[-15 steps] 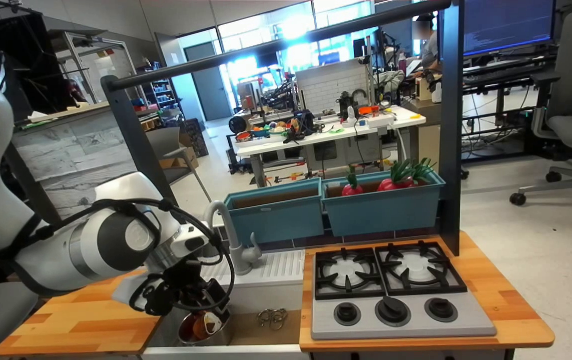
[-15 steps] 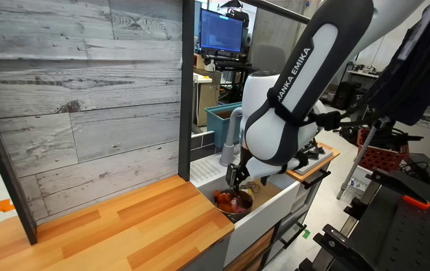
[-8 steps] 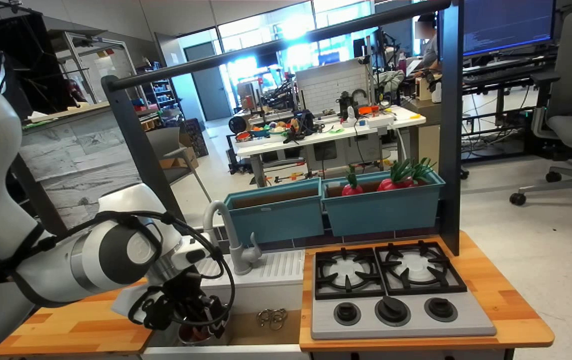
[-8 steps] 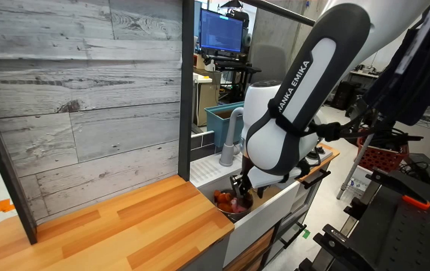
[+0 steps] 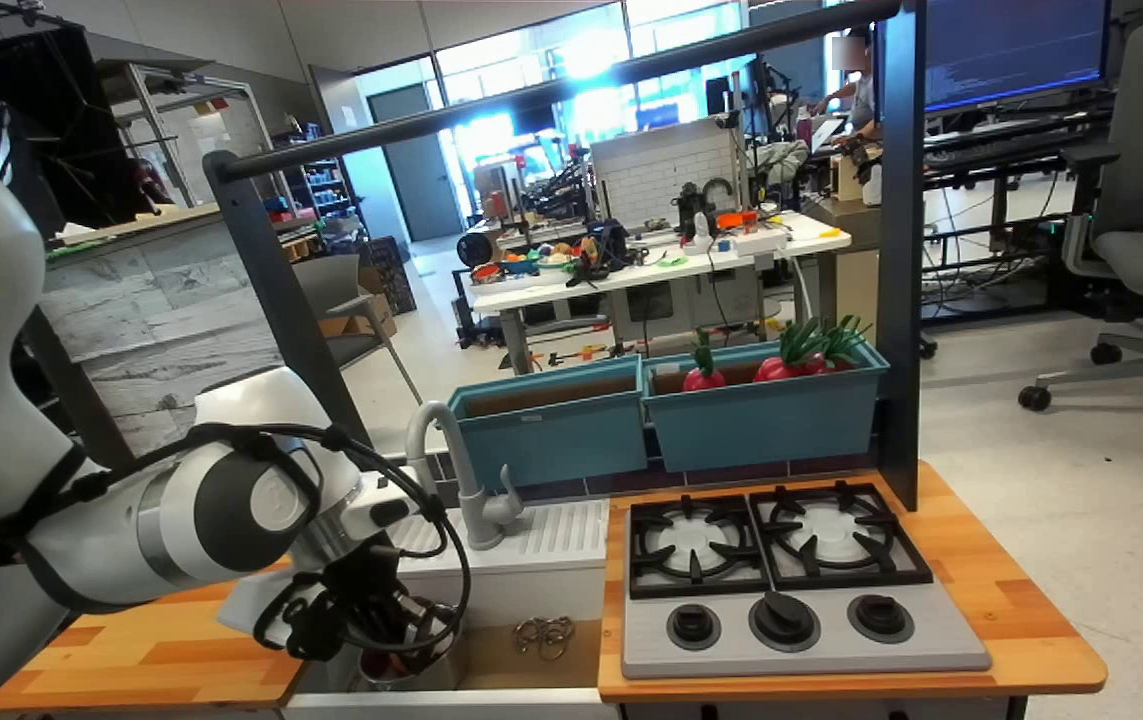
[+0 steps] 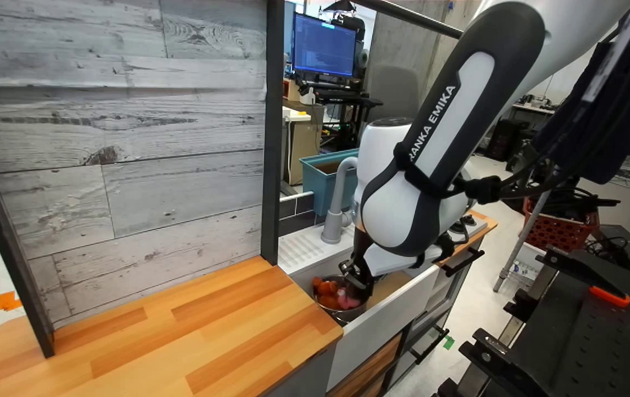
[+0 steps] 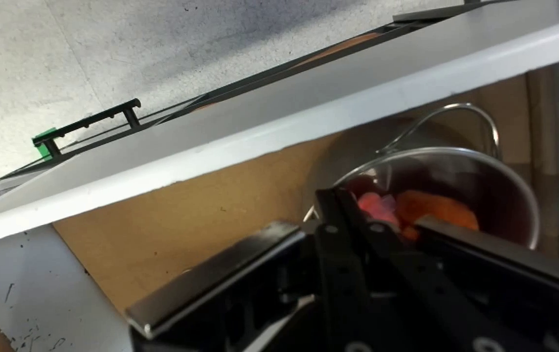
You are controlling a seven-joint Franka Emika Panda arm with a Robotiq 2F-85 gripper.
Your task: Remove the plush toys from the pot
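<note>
My pincer [image 7: 335, 192] is closed, tips together, and I see nothing caught in it. It is down at the metal pot [image 7: 504, 195]. A pink plush toy [image 7: 377, 206] and an orange plush toy [image 7: 436, 208] lie inside. The pot sits in the sink [image 5: 541, 590], near its white front wall [image 6: 383, 325]. A gray faucet [image 5: 483, 520] stands at the back, and metal loops [image 5: 544, 636] lie on the sink floor.

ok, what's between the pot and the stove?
From pot to stove: metallic loops on the sink floor, then a strip of wooden counter, seen in an exterior view.
</note>
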